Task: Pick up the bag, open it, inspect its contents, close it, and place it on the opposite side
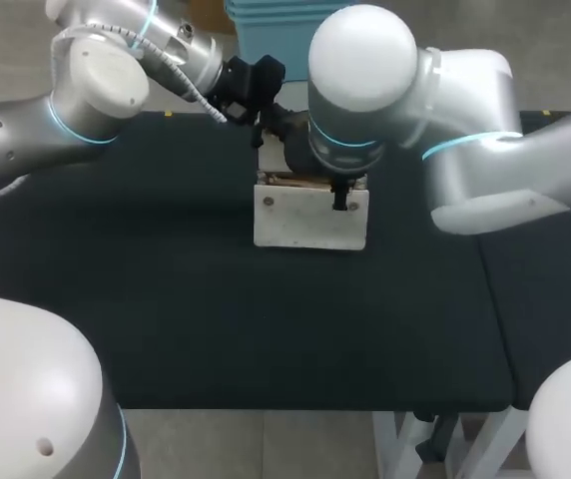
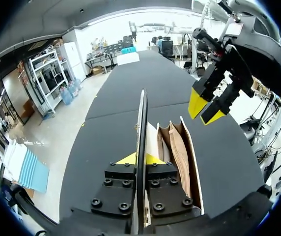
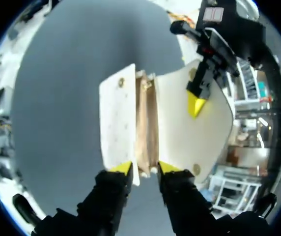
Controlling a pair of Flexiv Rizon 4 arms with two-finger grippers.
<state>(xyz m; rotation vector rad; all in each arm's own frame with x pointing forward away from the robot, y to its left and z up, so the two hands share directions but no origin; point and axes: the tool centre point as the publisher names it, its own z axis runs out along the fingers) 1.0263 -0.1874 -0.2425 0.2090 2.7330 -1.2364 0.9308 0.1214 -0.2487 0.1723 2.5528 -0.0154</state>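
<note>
The bag [image 1: 310,222] stands on the dark tabletop [image 1: 166,299], about midway across, with its white front panel [image 3: 116,118] on the side nearest the robot. As far as I can judge it is not lifted and its base sits on the tabletop.

Just above the bag's near rim hangs your right tool [image 3: 145,168]. Its fingers are apart and nothing is clamped between them. I cannot tell whether a tip brushes the panel.

Past that rim the bag is open, and the brown lining [image 3: 145,113] with its pockets shows from above. On the bag's far side the flap [image 3: 209,142] stands up and back. Your left tool [image 2: 139,159] is closed on its edge, one yellow tip on each face, holding it clear of the mouth.

I judge the opening done and the closing of the bag to be the step in hand, since the right fingers are drawing together at the near rim while the left tool holds the flap. You cannot make out any loose contents in the pockets.

What is left:
- Bring the flap down over the front panel to close the bag.
- Lift the bag and set it on the other side of the tabletop from where it now stands.
</note>
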